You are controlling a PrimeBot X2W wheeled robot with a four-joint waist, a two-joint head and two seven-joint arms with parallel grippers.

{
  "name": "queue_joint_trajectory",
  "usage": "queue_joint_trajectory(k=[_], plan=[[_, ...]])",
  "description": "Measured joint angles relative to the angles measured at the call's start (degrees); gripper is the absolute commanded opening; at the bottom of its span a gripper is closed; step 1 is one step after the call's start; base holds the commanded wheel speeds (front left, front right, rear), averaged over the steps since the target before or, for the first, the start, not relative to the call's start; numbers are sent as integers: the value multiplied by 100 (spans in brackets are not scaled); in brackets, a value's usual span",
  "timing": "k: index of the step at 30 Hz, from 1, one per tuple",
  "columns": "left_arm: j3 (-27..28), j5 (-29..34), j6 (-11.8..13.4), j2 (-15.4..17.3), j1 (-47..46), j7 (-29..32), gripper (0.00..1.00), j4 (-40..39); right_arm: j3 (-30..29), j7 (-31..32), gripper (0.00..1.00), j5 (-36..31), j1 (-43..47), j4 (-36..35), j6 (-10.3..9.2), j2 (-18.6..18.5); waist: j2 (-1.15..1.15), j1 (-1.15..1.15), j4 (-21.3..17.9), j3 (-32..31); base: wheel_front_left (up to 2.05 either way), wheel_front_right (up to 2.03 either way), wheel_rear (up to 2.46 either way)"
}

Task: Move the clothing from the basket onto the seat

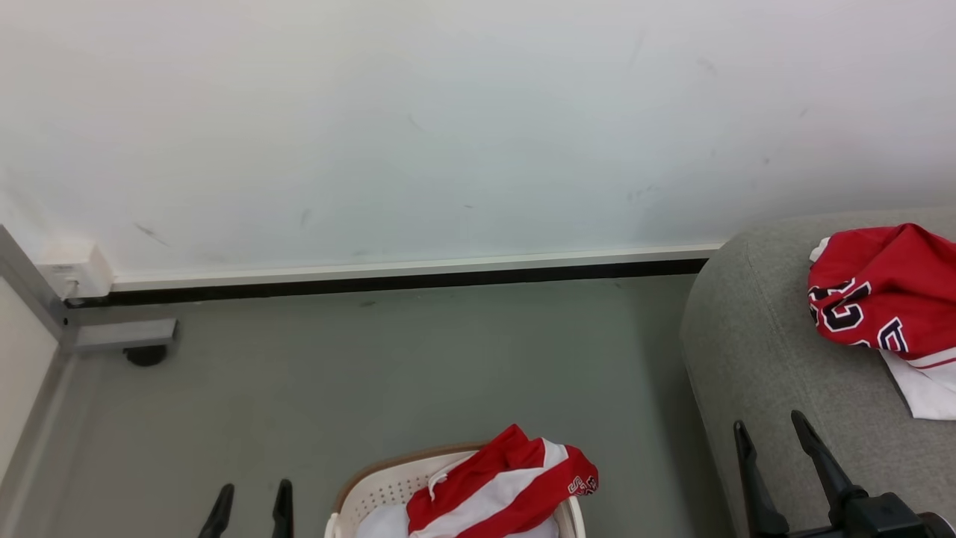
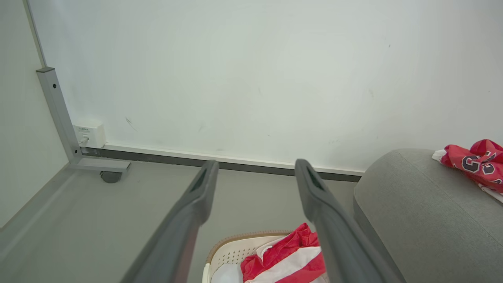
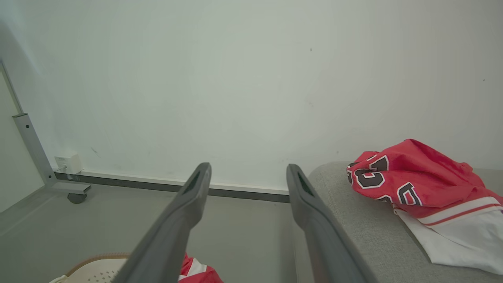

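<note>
The left gripper (image 1: 252,493) rises at the lower left of the head view, its two dark fingers spread apart with nothing between them. The right gripper (image 1: 769,426) stands at the lower right, likewise spread and empty, its tips in front of the grey sofa (image 1: 754,351). Between them, at the bottom centre, the basket (image 1: 377,486) holds a crumpled red garment (image 1: 508,482) of shiny fabric with broad white stripes and a small dark emblem. It is draped over the right rim, with a pale sheet (image 1: 385,523) beside it. At the right edge, a red jersey (image 1: 885,288) with dark white-outlined characters and white trim lies bunched on the sofa.
</note>
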Motion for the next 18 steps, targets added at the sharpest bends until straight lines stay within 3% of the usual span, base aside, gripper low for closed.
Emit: queue_joint_trajectory(k=[9,18], plan=[[236,285,-276,-215,32,0,100,55,62,0,100,16,2,45,0,0,0,0,61,-17,0,0,0],[288,408,-450,-323,-95,0,100,112,132,0,100,38,-92,3,0,1,0,1,-240,105,0,0,0]])
